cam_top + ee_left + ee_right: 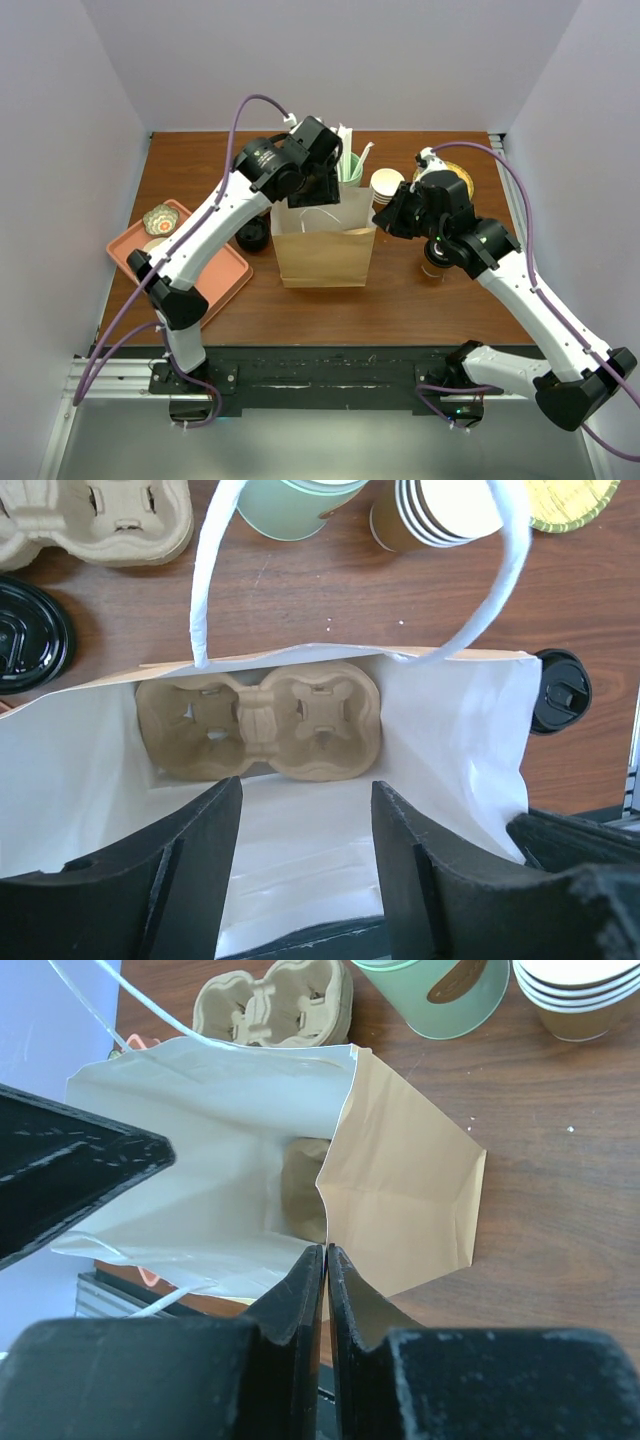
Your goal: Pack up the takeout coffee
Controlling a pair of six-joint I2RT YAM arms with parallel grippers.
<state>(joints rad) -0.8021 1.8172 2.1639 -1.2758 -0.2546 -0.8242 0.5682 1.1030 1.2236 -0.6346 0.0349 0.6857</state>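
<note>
The brown paper bag [325,260] stands open at the middle of the table. A moulded cup carrier [260,720] lies at the bottom of the bag [450,740]. My left gripper [305,785] hovers open over the bag's mouth with nothing between its fingers; in the top view the left gripper [322,190] is at the bag's back edge. My right gripper [327,1248] is pinched on the rim of the bag's right wall [400,1200]. The takeout coffee [560,688], with its black lid, stands on the table right of the bag, half hidden under my right arm [436,258].
Behind the bag are a second carrier [95,515], a green cup [295,500], a stack of white-topped cups [386,185] and a yellow disc [455,175]. A loose black lid [30,635] lies left of the bag. An orange tray [225,280] holds a patterned dish [160,218].
</note>
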